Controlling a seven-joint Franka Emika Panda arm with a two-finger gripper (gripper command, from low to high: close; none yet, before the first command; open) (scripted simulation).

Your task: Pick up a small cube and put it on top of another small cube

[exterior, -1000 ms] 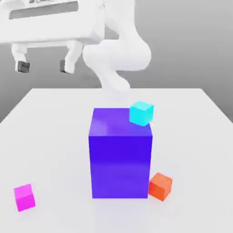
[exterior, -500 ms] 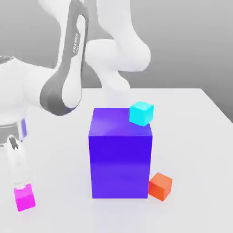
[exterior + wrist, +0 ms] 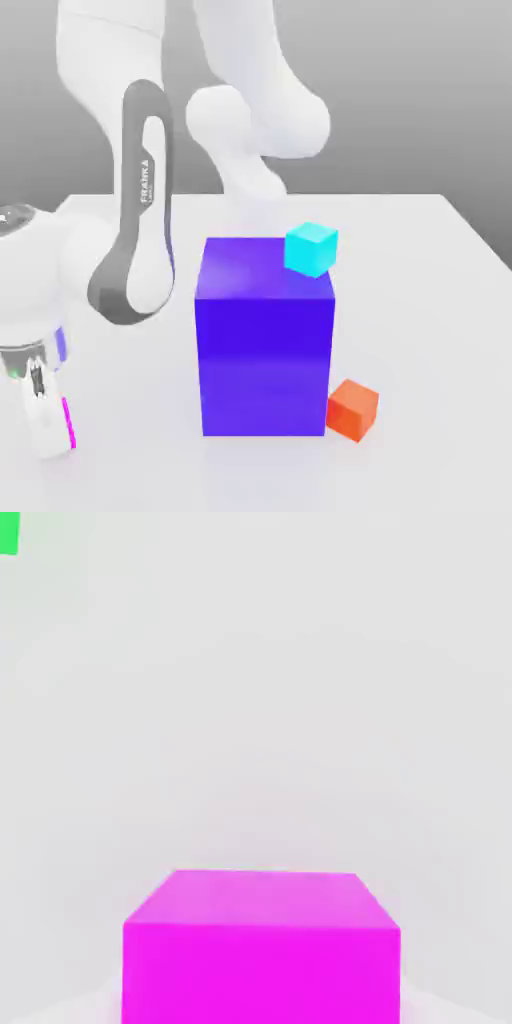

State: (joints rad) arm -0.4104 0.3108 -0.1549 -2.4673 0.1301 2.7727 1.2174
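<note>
White table (image 3: 420, 300) carries everything here, and the largest thing on it is the tall blue-violet block (image 3: 265, 350) standing near the middle. The arm (image 3: 140, 240) has swung down from high above the table to the near corner at the exterior view's left, its hand now low beside that block but well apart from it.

The gripper (image 3: 52, 425) points straight down at the table. A second ago its fingers hung wide apart in the air; now they have closed, and a thin strip of the magenta cube (image 3: 69, 422) shows at the edge of the near finger. The finger covers most of the cube in this view, so contact on both sides is probably there rather than plainly seen. In the hand view the magenta cube (image 3: 262, 947) sits close under the camera and squarely centred, which agrees with a grip around it. It seems to rest on the table at the same spot as before, not yet lifted.

This means the reach and the closing look finished, and the lift is the step in hand. A smooth vertical rise would show whether the hold is sound; a slack pinch could let the cube slip or turn.

The other small cubes have not moved: the cyan cube (image 3: 311, 248) perches at the block's far top corner, and the orange cube (image 3: 352, 409) lies touching or just beside the block's base, at the exterior view's right. The orange one, down on the table, looks the easier landing place. A small green patch (image 3: 8, 533) shows at the hand view's edge; what it is I cannot tell.
</note>
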